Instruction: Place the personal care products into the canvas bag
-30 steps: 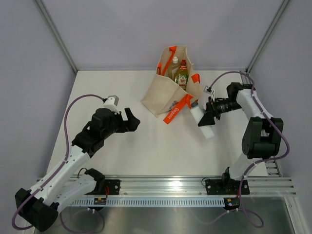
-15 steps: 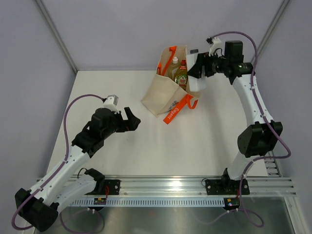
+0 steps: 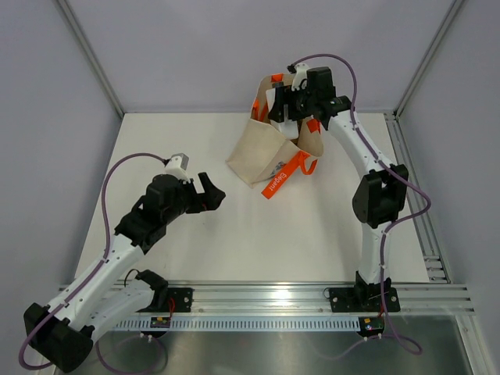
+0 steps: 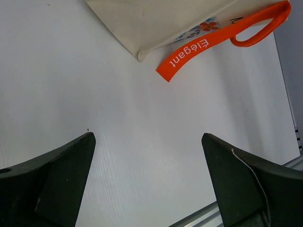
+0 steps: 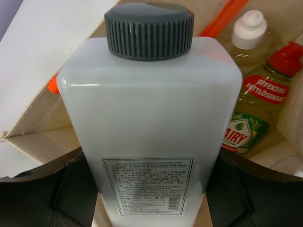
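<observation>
Table [image 3: 273, 234]: white, bare in the near half, both arms bolted at its near edge.

Canvas bag [image 3: 262, 152]: stands at the far middle of the table with its mouth up; soft walls, front side slumped toward the arms; one orange handle [image 4: 222, 35] hangs over the front.

Right gripper [image 3: 283, 105]: reached out over the bag mouth; jaws clamped on the flat sides of the white bottle [image 5: 147, 118], held with its dark cap [image 5: 149, 30] pointing away from the wrist.

Left gripper [image 3: 209, 190]: well apart from the bag, jaws spread wide, holding nothing.

Inside the bag: green bottle [image 5: 246, 127] with red cap and one clear-amber bottle [image 5: 246, 38], side by side, just beyond the held bottle; other bottles not visible.

Risks (judgement): white bottle is broad against a soft mouth; released off-centre it could catch the rim and fold the wall, or tip the bag; dropped from height it could strike the green bottle.

Views: right wrist alone shows the bag contents and the grip; overhead alone shows both arms and the bag's stance; left wrist shows the handle lettering and the print on the bag's side.
</observation>
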Action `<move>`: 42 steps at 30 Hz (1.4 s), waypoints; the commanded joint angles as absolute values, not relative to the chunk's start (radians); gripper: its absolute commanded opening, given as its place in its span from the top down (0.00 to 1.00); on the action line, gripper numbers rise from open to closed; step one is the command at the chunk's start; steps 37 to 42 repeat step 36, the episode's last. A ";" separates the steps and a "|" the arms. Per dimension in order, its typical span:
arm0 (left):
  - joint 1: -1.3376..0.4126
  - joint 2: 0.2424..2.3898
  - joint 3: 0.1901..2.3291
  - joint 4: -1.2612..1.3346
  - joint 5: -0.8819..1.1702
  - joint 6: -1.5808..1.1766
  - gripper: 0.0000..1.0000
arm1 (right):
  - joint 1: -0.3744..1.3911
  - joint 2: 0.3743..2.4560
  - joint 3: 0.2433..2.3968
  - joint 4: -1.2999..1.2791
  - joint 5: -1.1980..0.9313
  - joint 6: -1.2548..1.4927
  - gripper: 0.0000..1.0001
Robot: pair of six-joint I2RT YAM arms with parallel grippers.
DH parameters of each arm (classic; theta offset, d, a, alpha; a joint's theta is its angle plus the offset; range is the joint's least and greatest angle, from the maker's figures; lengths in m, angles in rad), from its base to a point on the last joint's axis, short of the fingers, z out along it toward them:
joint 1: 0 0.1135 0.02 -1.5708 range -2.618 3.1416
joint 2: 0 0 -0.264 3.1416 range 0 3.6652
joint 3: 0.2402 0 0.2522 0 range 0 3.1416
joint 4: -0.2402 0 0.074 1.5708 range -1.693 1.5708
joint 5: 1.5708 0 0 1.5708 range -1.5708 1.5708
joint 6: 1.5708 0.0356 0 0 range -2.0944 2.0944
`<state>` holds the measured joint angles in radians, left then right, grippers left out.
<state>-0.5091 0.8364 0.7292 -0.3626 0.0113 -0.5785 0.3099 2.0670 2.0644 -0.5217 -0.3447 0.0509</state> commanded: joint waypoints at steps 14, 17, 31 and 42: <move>-0.503 0.854 0.765 -0.341 0.011 -0.528 0.01 | 0.284 2.049 2.319 -0.663 -0.399 -0.031 0.01; -0.502 0.848 0.772 -0.353 0.005 -0.511 0.01 | 0.281 2.011 2.303 -0.693 -0.354 -0.032 0.01; -0.502 0.818 0.764 -0.391 -0.061 -0.459 0.01 | 0.149 1.609 1.781 -0.580 -0.039 -0.052 0.00; -0.500 0.811 0.756 -0.394 -0.061 -0.456 0.01 | 0.129 1.453 1.570 -0.410 0.064 -0.098 0.01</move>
